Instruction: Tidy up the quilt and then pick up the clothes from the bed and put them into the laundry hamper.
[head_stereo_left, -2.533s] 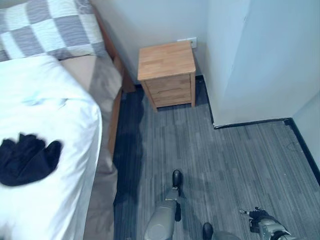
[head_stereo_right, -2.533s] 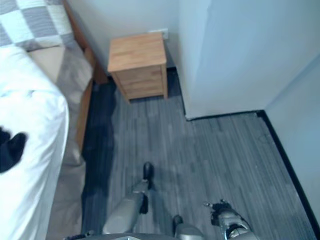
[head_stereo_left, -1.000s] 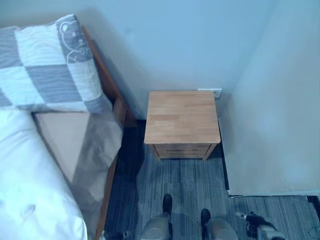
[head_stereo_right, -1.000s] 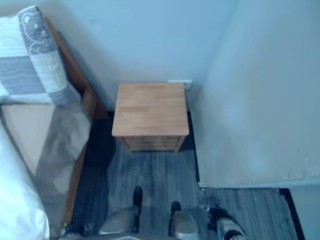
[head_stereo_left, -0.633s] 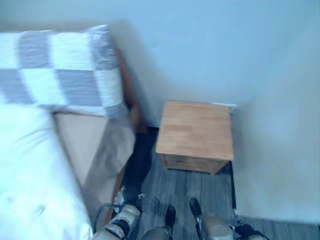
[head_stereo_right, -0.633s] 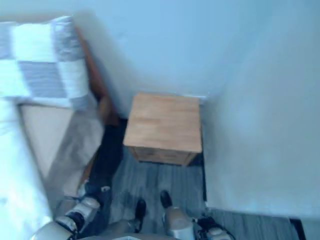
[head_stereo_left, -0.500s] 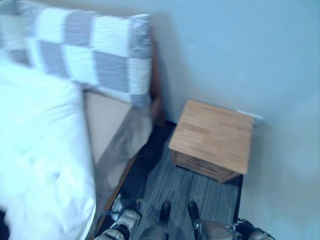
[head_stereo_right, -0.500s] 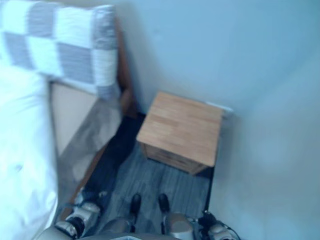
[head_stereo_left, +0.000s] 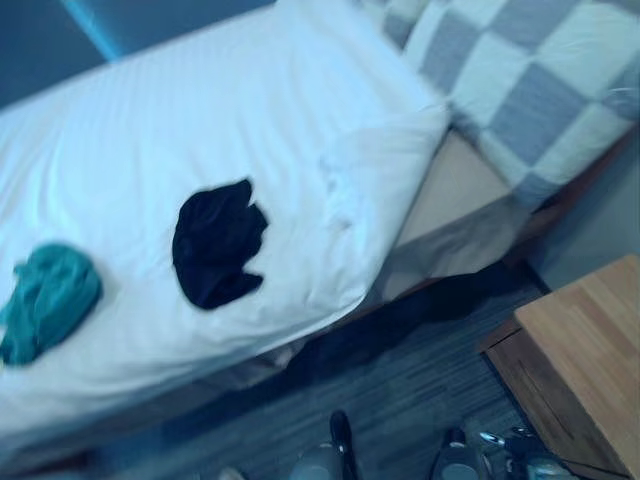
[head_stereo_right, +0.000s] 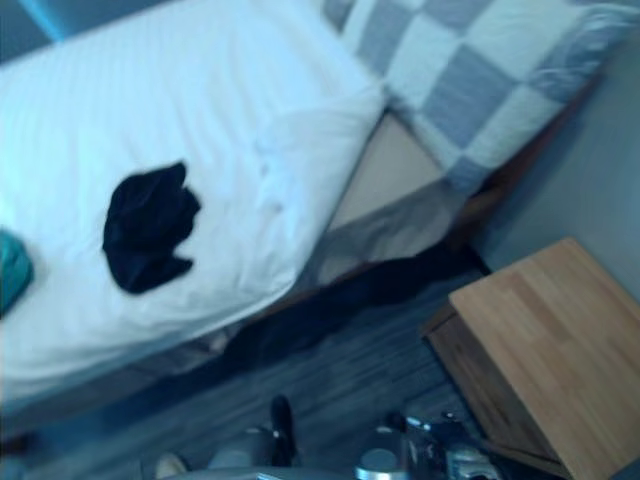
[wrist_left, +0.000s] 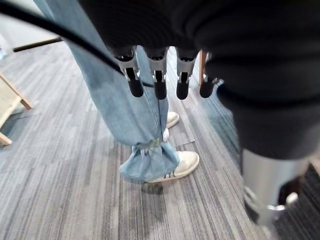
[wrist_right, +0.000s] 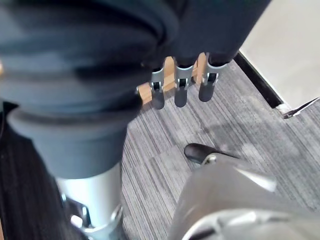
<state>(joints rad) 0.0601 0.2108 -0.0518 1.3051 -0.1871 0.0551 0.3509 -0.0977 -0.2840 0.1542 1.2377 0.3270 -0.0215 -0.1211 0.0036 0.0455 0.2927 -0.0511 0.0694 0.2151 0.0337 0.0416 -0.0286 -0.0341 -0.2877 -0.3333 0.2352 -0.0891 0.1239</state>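
- White quilt: you see crumpled black clothing and teal clothing lying apart on it.
- Left hand, right hand: fingers relaxed, empty, above grey floor.

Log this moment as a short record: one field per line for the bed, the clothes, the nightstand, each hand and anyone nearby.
quilt: white quilt spread over the bed, rumpled at its corner near the pillow
pillow: grey-and-white checked pillow at the head of the bed
clothes: black garment and teal garment, both lying on the quilt, apart
nightstand: wooden nightstand on the floor beside the bed
left hand: left hand held above the floor, fingers relaxed, holding nothing
right hand: right hand above the floor, fingers relaxed, holding nothing
person: jeans leg and pale shoes past the left hand
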